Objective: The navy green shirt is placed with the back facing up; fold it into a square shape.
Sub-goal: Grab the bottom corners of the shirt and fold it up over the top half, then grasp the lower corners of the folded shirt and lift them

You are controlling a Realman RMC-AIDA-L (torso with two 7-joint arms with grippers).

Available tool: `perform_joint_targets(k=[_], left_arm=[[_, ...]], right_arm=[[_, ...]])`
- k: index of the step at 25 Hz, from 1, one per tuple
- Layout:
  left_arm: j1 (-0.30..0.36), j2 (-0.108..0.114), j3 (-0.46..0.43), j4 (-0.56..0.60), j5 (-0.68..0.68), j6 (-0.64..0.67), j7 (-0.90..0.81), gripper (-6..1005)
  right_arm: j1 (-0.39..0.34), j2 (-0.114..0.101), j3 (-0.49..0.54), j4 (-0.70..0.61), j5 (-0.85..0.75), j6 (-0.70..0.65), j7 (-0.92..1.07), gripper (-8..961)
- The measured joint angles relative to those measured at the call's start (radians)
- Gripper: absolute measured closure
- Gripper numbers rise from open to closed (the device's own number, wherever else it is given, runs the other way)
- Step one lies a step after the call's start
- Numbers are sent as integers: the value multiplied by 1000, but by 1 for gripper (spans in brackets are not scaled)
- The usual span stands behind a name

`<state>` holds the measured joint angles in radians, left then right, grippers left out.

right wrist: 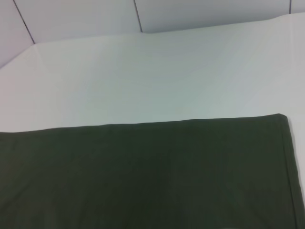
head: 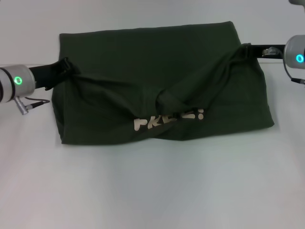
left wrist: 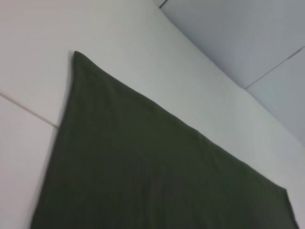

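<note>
The navy green shirt [head: 152, 71] lies across the white table as a wide, partly folded dark olive rectangle. Its near half is rumpled, and cream letters [head: 167, 119] show along a crease near the front. My left gripper [head: 66, 68] is at the shirt's left edge, shut on a bunch of fabric that gathers toward it. My right gripper [head: 246, 48] is at the right edge near the far corner, shut on cloth that rises in a taut ridge. The wrist views show flat shirt fabric [left wrist: 143, 167] [right wrist: 143, 176], white table and grey panels, with no fingers visible.
The white table [head: 152, 191] stretches bare in front of the shirt and on both sides. A thin seam [left wrist: 28, 110] runs across the tabletop. Grey wall panels [right wrist: 86, 19] stand beyond the table's far edge.
</note>
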<state>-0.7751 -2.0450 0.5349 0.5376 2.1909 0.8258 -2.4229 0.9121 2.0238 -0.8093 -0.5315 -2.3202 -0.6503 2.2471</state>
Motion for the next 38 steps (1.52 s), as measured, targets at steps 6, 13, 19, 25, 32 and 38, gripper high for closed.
perform_joint_targets(k=[6,13,19,25,32,38], left_arm=[[-2,-14,38,1,0,-39,0,996],[-9,-16,41,1,-2,-41,1,997],[-10,2,60,-13,3,-16,2,985],[-10,7,68,1,-2,2,-1,889],[88,-19,51,144,-122,165,-6,664],[201,1,45,164,-254,410,117,332]], right_arm=[[8,7,-27,15,-1,52,-1,904],[21,7,-72,16,-2,85,5,899],[23,2,-85,17,-48,73,8,895],[28,-4,-82,7,-159,79,83,892],[-54,10,-61,-202,-146,-62,123,519],[-209,13,-58,-336,46,-253,113,334]])
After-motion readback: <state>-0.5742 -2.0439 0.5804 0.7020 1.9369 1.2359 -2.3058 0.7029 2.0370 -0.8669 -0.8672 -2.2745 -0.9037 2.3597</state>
